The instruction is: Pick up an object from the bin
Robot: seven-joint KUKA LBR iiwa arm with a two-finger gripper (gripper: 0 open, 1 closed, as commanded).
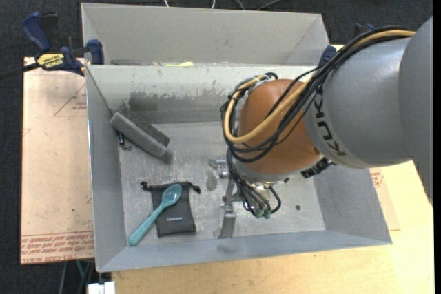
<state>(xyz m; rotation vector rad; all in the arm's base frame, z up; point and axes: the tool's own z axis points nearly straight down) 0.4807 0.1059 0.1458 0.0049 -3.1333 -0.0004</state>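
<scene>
Your pincer (pixel 227 217) hangs low over the floor of the bin (pixel 207 45), just right of the black pouch (pixel 178 220). You cannot tell whether it is open or closed. A teal spoon (pixel 153 217) lies slantwise across the pouch's left side. A grey block (pixel 141 134) rests up-left of the pouch.

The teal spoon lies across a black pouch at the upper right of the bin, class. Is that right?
No. The camera view shows the teal spoon lying across the black pouch at the lower left of the bin, not the upper right.
</scene>
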